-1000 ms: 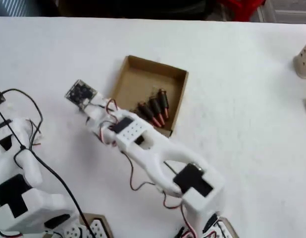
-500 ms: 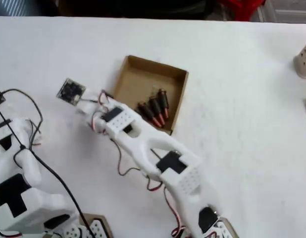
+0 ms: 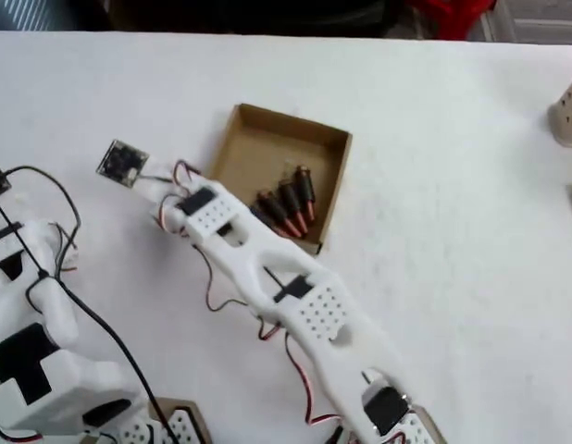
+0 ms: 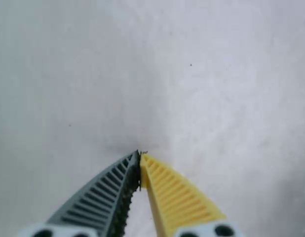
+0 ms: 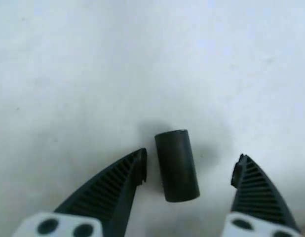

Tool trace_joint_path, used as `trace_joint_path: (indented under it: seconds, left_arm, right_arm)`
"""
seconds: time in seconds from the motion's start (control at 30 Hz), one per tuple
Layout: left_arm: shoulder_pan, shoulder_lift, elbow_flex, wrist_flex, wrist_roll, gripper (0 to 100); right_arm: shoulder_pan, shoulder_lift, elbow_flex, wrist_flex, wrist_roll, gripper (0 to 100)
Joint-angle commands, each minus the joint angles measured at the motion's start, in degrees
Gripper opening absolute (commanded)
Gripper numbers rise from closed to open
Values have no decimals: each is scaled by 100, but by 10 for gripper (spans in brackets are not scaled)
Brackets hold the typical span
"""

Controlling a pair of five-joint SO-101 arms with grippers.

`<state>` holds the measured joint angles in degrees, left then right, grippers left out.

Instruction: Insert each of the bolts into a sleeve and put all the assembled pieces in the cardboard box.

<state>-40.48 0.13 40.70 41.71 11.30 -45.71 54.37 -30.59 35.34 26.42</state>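
Arm on my right point(image 3: 314, 310) lies stretched low across the worktop point(image 3: 453, 139), slanting from the near edge up past the near left corner of the cardboard box point(image 3: 258, 148), wrist just beside the box wall. My left arm point(image 3: 36, 370) sits folded at the near left edge, well apart from the box. My right claw point(image 5: 190, 164) is spread wide: its two dark fingers point(image 5: 113, 187) flank a black sleeve point(image 5: 177, 165) that lies flat on the worktop between them, touching neither. My left claw point(image 4: 139, 159) is clenched shut, grey and yellow tips meeting, with white worktop behind them. Inside the box a few assembled pieces point(image 3: 286, 203) lie side by side towards the near right wall, dark with red ends
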Motion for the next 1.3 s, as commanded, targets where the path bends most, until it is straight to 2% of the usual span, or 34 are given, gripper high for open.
trace_joint_path:
  seconds: [0.0,0.07,0.1,0.17,0.23,0.4,0.73,1.0,1.1,1.27]
  left_arm:
    - [-4,-13,-273,44,35,23]
    - [-4,-13,-273,44,35,23]
    - [-4,-13,-273,44,35,23]
    - [-4,-13,-273,44,35,23]
    - [-4,-13,-273,44,35,23]
    - [101,-13,-273,44,35,23]
    - [110,-13,-273,44,35,23]
    - [119,-13,-273,44,26,23]
    - [119,-13,-273,44,26,23]
    - [119,-13,-264,44,26,23]
  right_arm:
    - [-57,251,-686,479,70,144]
    - [-57,295,-826,576,70,17]
    - [-57,295,-835,602,70,9]
    - [-57,259,-844,752,70,47]
    - [-57,224,-897,901,70,12]
    - [-4,-330,-993,1648,26,16]
    - [110,-2273,-949,4470,70,17]
    - [760,-3248,-941,6510,62,17]
    - [1200,-3600,-510,6615,26,17]
    - [1631,-4804,1073,6431,26,17]
